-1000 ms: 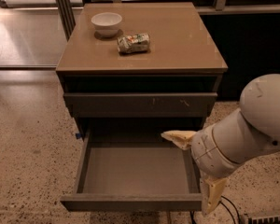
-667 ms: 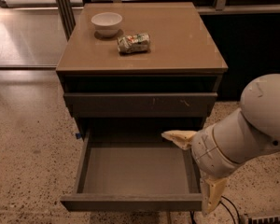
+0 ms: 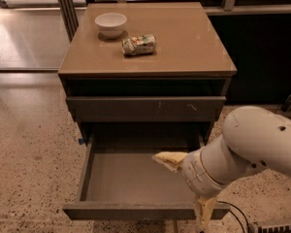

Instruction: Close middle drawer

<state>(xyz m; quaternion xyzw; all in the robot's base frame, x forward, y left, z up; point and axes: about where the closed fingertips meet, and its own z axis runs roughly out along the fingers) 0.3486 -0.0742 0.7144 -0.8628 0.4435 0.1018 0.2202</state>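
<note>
The middle drawer of the grey-brown cabinet stands pulled far out toward me, its smooth grey inside empty and its plain front at the bottom of the view. My gripper is at the drawer's right front corner, on the end of the white arm. It is open. One yellowish finger reaches left over the drawer's inside. The other finger hangs down in front of the drawer front's right end. It holds nothing.
Above the open drawer is a shut drawer front with white scratch marks. On the cabinet top stand a white bowl and a crumpled green-white packet. Speckled floor lies left; cables run at the bottom right.
</note>
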